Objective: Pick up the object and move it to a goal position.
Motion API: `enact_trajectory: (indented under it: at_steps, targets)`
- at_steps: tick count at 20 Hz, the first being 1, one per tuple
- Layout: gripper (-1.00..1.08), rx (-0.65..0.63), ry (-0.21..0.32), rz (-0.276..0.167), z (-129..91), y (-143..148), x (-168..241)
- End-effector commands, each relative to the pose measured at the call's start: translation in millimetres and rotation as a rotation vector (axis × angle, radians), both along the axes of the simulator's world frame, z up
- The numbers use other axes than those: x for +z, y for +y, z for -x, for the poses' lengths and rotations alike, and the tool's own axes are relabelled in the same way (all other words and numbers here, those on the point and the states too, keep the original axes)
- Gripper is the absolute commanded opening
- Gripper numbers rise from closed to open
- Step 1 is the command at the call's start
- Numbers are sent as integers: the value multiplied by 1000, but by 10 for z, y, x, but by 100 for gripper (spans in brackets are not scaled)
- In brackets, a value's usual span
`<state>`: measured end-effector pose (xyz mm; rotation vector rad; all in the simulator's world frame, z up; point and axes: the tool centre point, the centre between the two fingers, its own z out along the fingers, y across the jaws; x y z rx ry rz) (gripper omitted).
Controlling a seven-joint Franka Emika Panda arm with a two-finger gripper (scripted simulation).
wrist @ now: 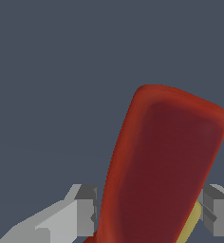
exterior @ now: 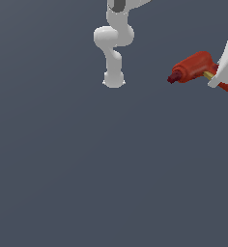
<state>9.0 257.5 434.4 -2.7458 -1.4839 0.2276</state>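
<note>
The drill [exterior: 192,67] is up at the exterior view's right edge, nose pointing toward that view's left, with the white gripper [exterior: 225,62] covering its rear end. In the wrist view the drill [wrist: 163,166] fills much of the lower right, and a grey finger [wrist: 85,211] sits on each side of the red body, seemingly tight against it. I'd say the fingers are closed on the drill, though whether it hangs clear of the grey floor [exterior: 87,169] I can't tell, since no shadow shows.

It looks like a hard, rigid thing, not one to dent or flex under the pads. Light too, I'd guess, though not small beside the gripper. The smooth rounded casing could be slippery (curved sides give flat pads little to bite on), and the nose sticking out to one side may make it want to swivel. The hold across the broad red part looks sensible; nearer the nose would be narrower and more likely to slip.
</note>
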Motion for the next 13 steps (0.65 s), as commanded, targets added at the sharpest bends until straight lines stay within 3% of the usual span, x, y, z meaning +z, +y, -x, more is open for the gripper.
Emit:
enact_trajectory:
  at_steps: [1,13]
  targets:
    - [-100,-1,-4,-1,-10,28,69]
    - [-100,-1,-4,-1,-30,77,139]
